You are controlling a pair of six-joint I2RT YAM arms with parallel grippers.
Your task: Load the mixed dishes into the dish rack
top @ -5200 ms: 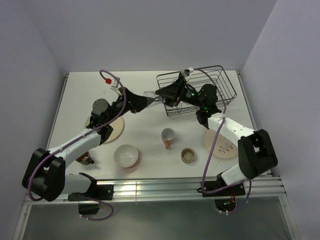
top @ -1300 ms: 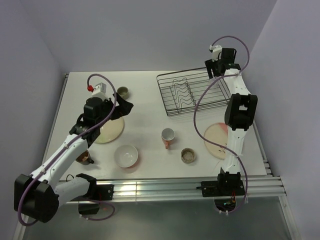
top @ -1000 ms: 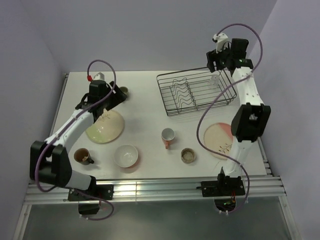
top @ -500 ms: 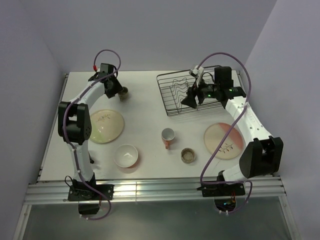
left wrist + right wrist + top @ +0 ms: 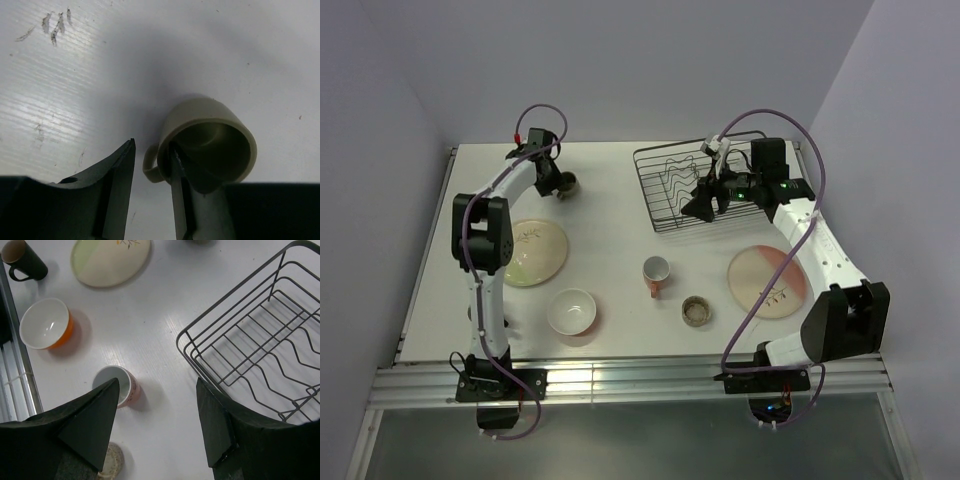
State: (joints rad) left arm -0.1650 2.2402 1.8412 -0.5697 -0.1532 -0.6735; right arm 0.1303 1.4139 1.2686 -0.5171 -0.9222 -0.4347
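My left gripper (image 5: 558, 183) is at the table's far left, open, straddling the wall of the small olive cup (image 5: 210, 145): one finger is inside the cup, the other outside by its handle. My right gripper (image 5: 700, 205) is open and empty, above the table by the front left corner of the black wire dish rack (image 5: 720, 180). Below it stands the pink mug (image 5: 117, 385). The white bowl (image 5: 571, 311), cream plate (image 5: 530, 250) and cream-and-pink plate (image 5: 768, 282) lie on the table. I cannot make out the clear glass.
A small tan cup (image 5: 696, 310) stands right of the bowl. A dark brown cup (image 5: 22, 260) shows in the right wrist view near the table's left front; my left arm hides it from above. The rack's wavy dividers (image 5: 270, 375) hold no dishes.
My left gripper has swung to the far left and come down onto the olive cup. My right gripper has come down to the rack's front left corner.
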